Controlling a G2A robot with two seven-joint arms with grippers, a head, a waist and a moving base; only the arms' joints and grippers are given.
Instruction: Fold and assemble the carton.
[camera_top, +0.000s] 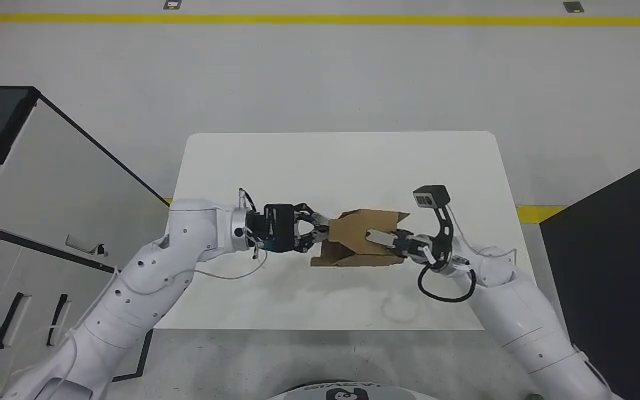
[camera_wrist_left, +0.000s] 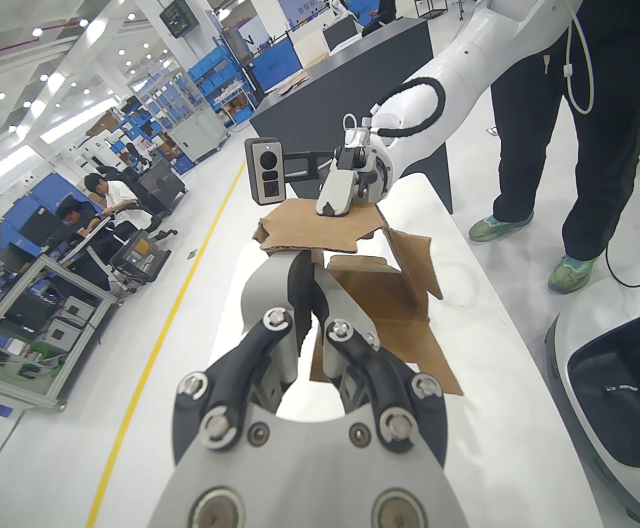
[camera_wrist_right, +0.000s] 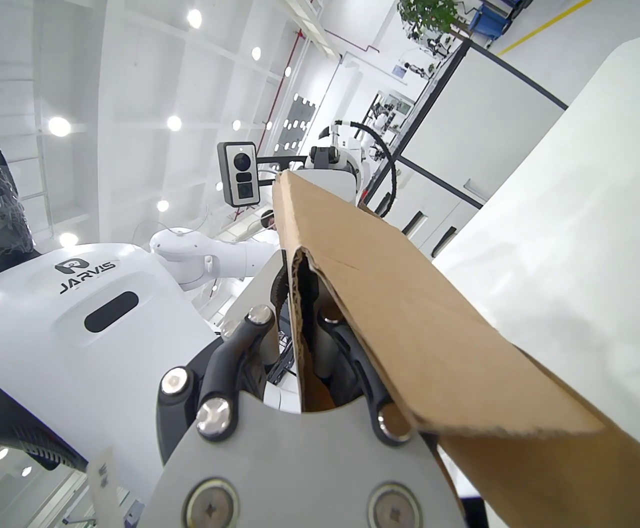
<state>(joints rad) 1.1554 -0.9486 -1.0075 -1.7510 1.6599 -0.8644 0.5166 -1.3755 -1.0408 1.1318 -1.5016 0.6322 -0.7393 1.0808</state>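
While left pincer (camera_wrist_left: 306, 267) and right pincer (camera_top: 373, 237) clench the carton (camera_wrist_left: 385, 300), cardboard hides one right fingertip.

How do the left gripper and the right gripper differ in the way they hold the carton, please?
The left gripper grips the carton at its end on the robot's left; the right gripper grips the opposite end. The right gripper lays one finger flat on top of the raised panel; the left gripper's fingers sit side by side below that panel's edge. Both are shut on the carton.
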